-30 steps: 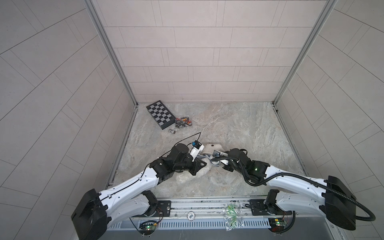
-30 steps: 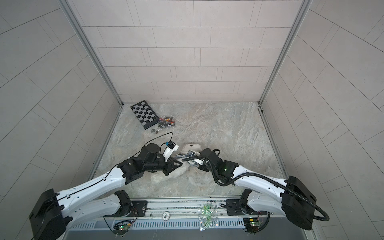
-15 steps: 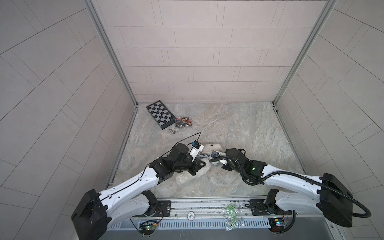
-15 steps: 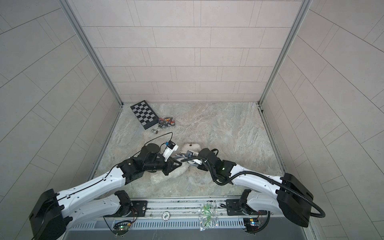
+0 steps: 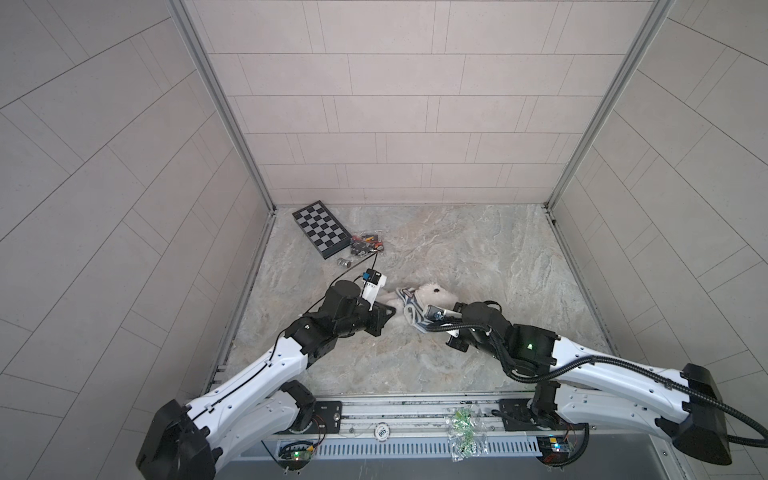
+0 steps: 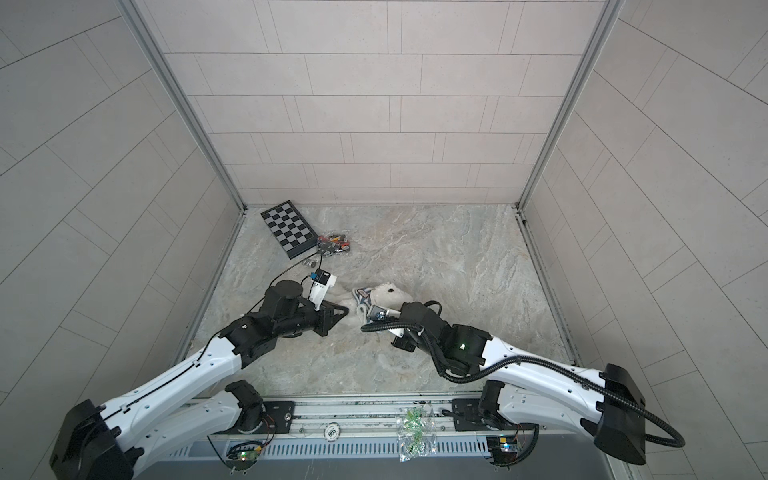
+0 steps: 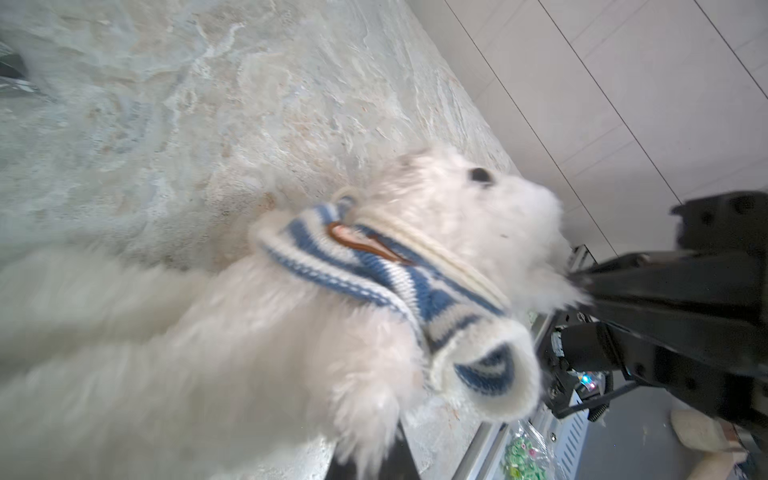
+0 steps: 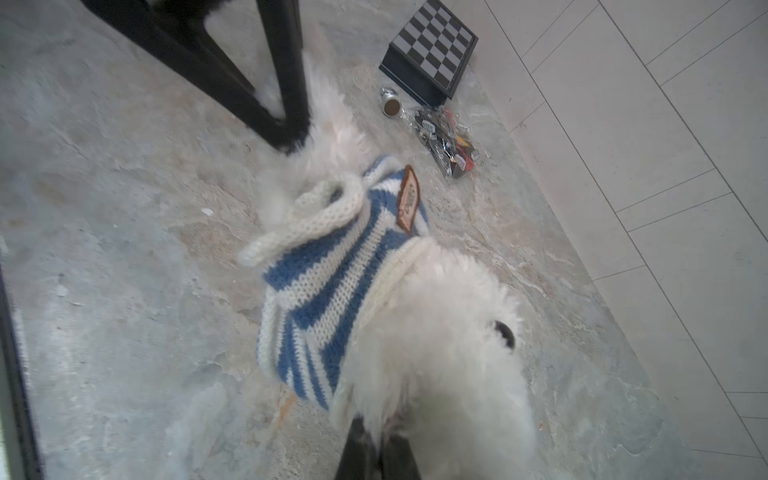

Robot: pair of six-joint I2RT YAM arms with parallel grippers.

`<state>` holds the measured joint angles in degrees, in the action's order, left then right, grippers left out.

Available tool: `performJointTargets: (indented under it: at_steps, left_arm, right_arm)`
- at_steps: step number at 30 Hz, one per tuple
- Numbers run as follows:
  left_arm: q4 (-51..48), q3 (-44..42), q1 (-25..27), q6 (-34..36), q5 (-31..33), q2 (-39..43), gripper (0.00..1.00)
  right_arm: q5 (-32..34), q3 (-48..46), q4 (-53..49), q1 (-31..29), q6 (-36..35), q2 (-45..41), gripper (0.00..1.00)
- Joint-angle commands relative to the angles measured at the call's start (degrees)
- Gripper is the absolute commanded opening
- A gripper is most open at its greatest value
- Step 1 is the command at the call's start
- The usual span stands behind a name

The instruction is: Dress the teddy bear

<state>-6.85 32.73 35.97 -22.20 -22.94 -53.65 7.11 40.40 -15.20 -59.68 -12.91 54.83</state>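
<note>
The teddy bear [image 5: 432,291] [image 6: 388,291] lies on the stone tabletop between my two arms, fluffy and white, with one dark eye showing. A blue-and-white striped knit shirt [image 8: 332,282] [image 7: 374,274] with a brown badge is bunched round its neck, one cream sleeve hanging loose. My left gripper [image 7: 374,457] [image 5: 392,311] is shut on the fur of the bear's body [image 7: 208,353]. My right gripper [image 8: 376,449] [image 5: 441,306] is shut on fur at the bear's head [image 8: 449,332]. The bear's lower limbs are blurred in the left wrist view.
A folded chessboard [image 5: 320,228] [image 8: 432,50] lies at the back left, with a bag of small pieces [image 5: 365,244] and a small metal cylinder [image 5: 344,262] beside it. A bag of green bits [image 5: 463,432] sits on the front rail. Tiled walls enclose three sides.
My right gripper has closed on the fur at the bear's head and shifted slightly to the right and front. The left gripper has moved to the left and slightly back.
</note>
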Motion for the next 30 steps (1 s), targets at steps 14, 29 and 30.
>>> performJointTargets:
  at_steps: [14, 29, 30]
  left_arm:
    - [0.8, -0.6, -0.6, 0.4, 3.0, 0.5, 0.00]
    - [0.6, -0.1, -0.5, 1.5, -0.1, -1.6, 0.00]
    - [0.6, 0.0, -0.5, 1.5, -0.3, -1.7, 0.00]
  right_arm:
    - [-5.0, 9.5, -14.3, -2.7, 15.4, 9.1, 0.05]
    - [5.3, 0.7, -1.4, -2.8, -2.4, 2.7, 0.46]
    - [6.5, 0.0, -0.2, -2.8, -3.4, 2.4, 0.46]
